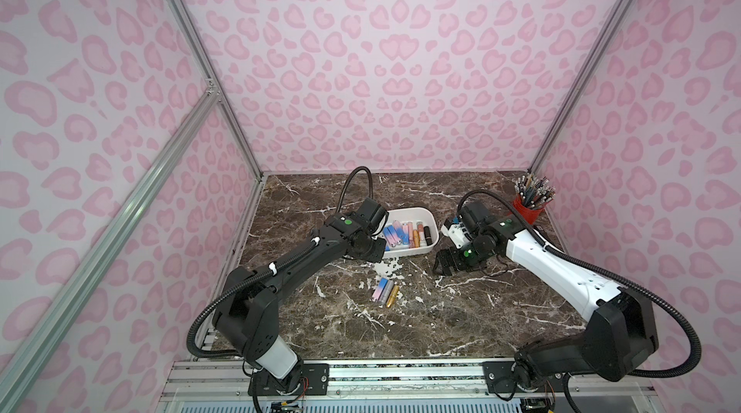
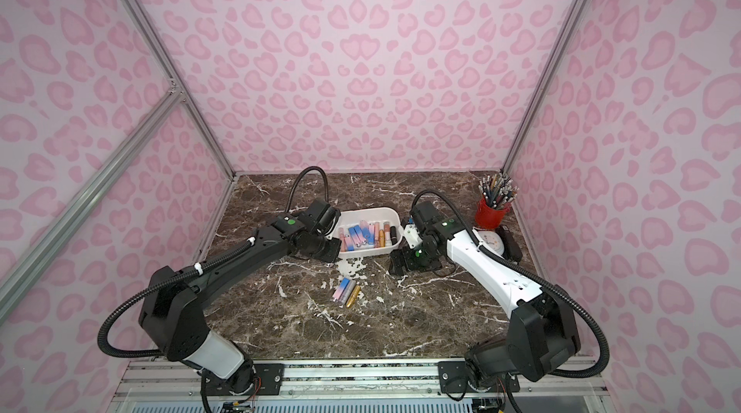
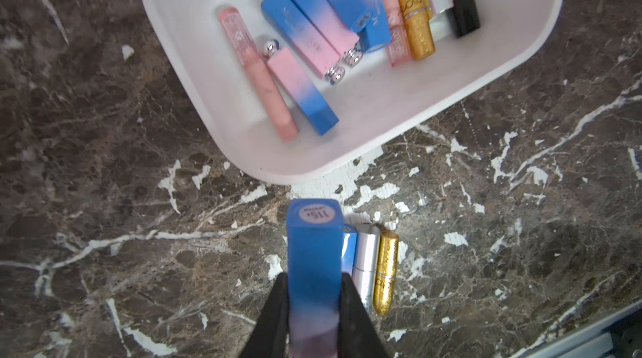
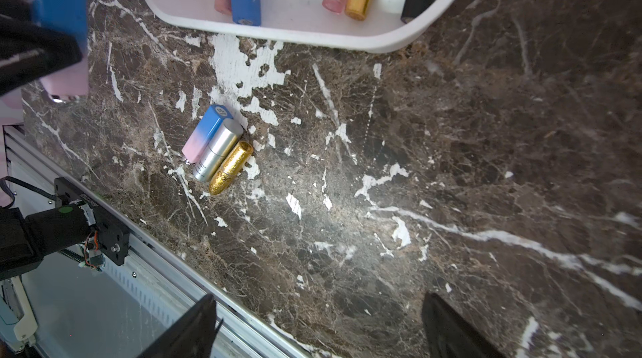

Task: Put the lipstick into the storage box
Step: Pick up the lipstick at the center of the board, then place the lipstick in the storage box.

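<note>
Nearest, the aluminium mounting rail [image 1: 401, 377] carries both arm bases at the front edge of the marble tabletop [image 1: 441, 322]. A little further in, three tubes lie side by side and touching: a blue-and-pink square lipstick [image 4: 207, 133], a silver tube [image 4: 219, 151] and a gold glitter tube [image 4: 231, 168].

Beyond them, the left gripper [image 3: 314, 276] is clamped on the held lipstick [image 3: 314, 245], another blue-to-pink square tube. It is gripped towards its pink end, and the blue end sticks out towards the storage box [image 1: 413, 251]. The tube is clear of the table and appears to be short of the box's near wall, by its left corner. The right gripper [image 1: 446, 266] hangs spread wide and empty, apart from the box's right end.

The box already holds about ten tubes, most of them packed towards its right half, with bare floor at the left. The red pencil cup [image 1: 528, 208] stands in the far corner, well clear.

The main risk is letting go too soon. The tube would then strike the rim and tip back onto the marble. Because the grip is off-centre, the long blue end may also swing as the jaws open. Dropped from high onto the packed tubes, it could bounce out. A low pass could catch the light tub's wall and push it away.
</note>
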Tool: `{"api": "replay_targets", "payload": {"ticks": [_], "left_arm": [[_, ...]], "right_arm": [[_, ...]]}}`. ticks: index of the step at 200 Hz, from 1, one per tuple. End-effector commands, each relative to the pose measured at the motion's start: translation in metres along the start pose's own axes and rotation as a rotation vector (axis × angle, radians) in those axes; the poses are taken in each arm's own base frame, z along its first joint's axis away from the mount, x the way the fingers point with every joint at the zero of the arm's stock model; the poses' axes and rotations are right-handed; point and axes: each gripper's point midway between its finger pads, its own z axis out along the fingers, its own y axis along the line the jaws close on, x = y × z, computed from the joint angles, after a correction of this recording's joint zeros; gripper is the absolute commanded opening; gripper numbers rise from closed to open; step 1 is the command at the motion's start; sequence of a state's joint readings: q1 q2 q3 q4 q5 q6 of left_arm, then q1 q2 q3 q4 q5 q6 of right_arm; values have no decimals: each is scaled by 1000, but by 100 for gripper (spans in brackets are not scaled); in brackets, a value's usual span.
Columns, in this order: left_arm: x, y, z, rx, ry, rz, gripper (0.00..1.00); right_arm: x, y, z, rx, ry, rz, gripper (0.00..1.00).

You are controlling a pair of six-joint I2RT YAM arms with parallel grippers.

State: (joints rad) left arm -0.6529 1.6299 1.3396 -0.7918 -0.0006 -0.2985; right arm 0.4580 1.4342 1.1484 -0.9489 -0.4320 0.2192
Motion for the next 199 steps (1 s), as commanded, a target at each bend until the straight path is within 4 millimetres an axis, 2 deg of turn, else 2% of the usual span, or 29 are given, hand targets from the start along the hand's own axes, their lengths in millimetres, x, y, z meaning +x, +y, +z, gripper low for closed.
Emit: {"api": "replay_targets", "payload": {"ticks": [1, 56, 96, 132, 143, 159, 179, 199], "left_arm": [[-9, 2, 2, -30, 19, 54, 12], [-47, -5, 41, -14, 35, 87, 12], [-65, -1, 63, 19, 43, 70, 12], [-71, 2, 78, 44, 56, 58, 15], [-69, -1, 83, 57, 65, 58, 19], [-64, -1, 88, 66, 82, 57, 30], [-60, -3, 92, 82, 96, 51, 35], [-60, -3, 90, 86, 92, 51, 63]], "right_arm": [[-2, -4, -3, 31, -10, -2, 95], [-2, -9, -6, 57, -28, 29, 93], [-4, -10, -6, 67, -30, 54, 93], [-7, -12, -4, 77, -20, 65, 93], [-8, -12, -3, 79, -12, 72, 93], [-9, -13, 0, 79, -7, 86, 93], [-14, -11, 3, 68, -14, 96, 93], [-19, -10, 6, 61, -23, 106, 92]]}}
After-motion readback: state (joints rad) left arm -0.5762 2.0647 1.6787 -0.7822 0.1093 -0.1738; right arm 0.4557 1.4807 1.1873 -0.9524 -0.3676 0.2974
